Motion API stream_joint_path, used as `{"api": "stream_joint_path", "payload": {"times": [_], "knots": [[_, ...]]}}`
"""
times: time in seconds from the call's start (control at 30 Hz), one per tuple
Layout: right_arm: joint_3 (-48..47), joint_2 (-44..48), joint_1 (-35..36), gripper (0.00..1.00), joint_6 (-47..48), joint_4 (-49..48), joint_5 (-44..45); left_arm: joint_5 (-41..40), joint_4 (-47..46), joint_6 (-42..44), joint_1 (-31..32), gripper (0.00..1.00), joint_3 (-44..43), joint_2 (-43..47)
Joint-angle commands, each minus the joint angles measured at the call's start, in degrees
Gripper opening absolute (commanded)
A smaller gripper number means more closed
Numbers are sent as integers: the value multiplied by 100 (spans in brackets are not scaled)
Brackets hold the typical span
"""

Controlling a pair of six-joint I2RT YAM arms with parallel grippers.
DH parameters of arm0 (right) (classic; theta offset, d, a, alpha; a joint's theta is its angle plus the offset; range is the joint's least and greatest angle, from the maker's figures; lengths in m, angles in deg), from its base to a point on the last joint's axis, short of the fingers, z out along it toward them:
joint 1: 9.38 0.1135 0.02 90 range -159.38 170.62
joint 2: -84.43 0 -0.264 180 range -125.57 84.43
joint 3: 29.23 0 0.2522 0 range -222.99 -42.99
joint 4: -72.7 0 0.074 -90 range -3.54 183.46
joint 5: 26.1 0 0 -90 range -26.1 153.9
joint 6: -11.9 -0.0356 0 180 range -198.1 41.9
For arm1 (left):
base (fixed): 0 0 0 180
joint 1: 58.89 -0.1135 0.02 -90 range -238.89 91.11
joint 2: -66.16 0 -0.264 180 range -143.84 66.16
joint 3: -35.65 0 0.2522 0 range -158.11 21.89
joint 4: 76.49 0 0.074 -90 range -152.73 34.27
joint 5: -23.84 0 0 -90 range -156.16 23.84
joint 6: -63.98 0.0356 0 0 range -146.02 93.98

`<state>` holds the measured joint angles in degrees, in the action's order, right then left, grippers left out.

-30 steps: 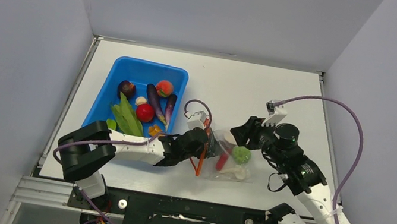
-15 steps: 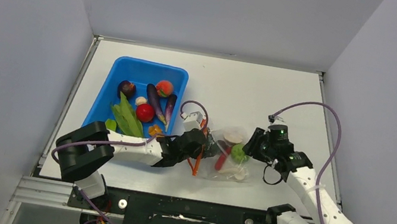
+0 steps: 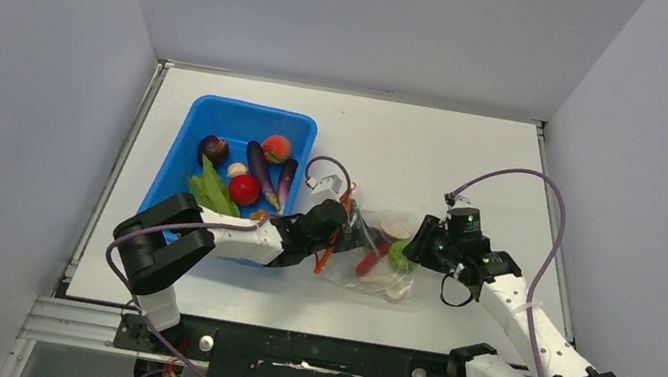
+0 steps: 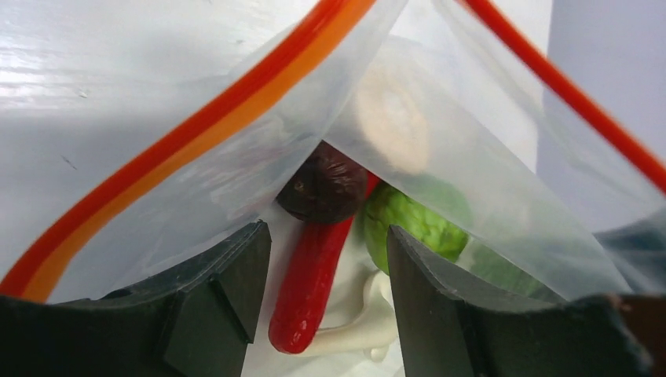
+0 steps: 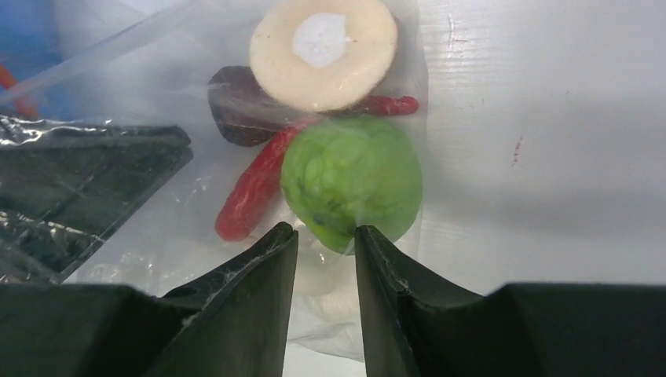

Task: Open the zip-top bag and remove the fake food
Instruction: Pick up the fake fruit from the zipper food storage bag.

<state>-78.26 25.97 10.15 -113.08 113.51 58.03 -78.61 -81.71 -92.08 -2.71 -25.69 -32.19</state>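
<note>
Since last frame my right gripper [image 3: 412, 246] dropped to the table [image 3: 437, 154]. Zip-top bag [image 3: 380, 269] lies near-centre, right of blue bin [image 3: 221, 110]. Right jaws narrow at its right end, can't tell if gripping. My left gripper [image 4: 326, 232] is spread wide in its mouth. Fake food [image 5: 349, 184] inside.

Right gripper [image 5: 323, 234] lowered onto zip-top bag [image 3: 386, 280], left gripper [image 4: 324, 236] spread wider

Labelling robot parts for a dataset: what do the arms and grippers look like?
The left arm and right arm are white links with black joints, each trailed by a purple cable. The left gripper and right gripper have black wedge-shaped fingers.
</note>
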Motion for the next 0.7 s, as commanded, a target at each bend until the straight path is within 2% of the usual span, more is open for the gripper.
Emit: {"api": "stream_joint_path", "payload": {"times": [0.0, 0.1, 0.3, 0.43, 0.67], "knots": [[-56, 232, -19, 34, -15, -243, -104, -288, 457, 66, -31, 56, -613, -165], [-16, 264, -11, 34, -18, -248, -130, -592, 1356, 165, 40, 56, -1037, -397], [-54, 271, -15, 33, -30, -229, -169, -1082, 1859, 81, 254, 57, -1346, -662], [-120, 345, -21, 33, 18, -161, -34, -1037, 1638, -5, 265, 57, -1262, -641], [-549, 248, -86, 29, 278, -176, 301, -1200, 611, -510, 236, 56, -551, -190]]}}
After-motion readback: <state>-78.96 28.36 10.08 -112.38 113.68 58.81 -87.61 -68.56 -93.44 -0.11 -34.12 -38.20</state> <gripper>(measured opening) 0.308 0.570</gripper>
